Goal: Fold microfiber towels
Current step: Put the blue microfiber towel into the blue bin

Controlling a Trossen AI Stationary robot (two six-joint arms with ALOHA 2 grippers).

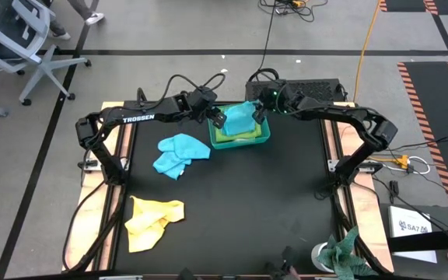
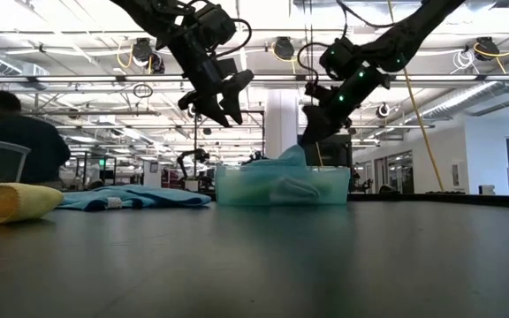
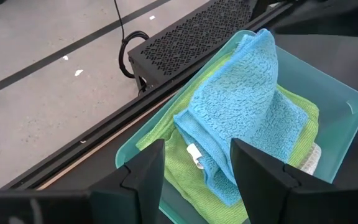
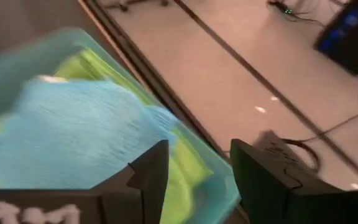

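Note:
A teal tray (image 1: 239, 145) stands at the table's far middle. Folded lime green towels (image 3: 179, 168) lie flat in it. A light blue towel (image 3: 241, 106) lies bunched on top of them, one end rising in a peak over the tray's far rim. My left gripper (image 3: 197, 158) hangs open above the tray's left end, and my right gripper (image 4: 197, 162) hangs open above its right end. Neither has anything between its fingers. A crumpled blue towel (image 1: 179, 154) lies on the table left of the tray. A yellow one (image 1: 152, 222) lies at the near left.
A mottled green rag (image 1: 347, 253) lies by the table's near right corner beside a white cup. A black perforated box (image 1: 317, 87) stands just behind the table's far edge. A person (image 2: 20, 141) sits in the room beyond the table. Bare dark tabletop spreads in the middle and to the right.

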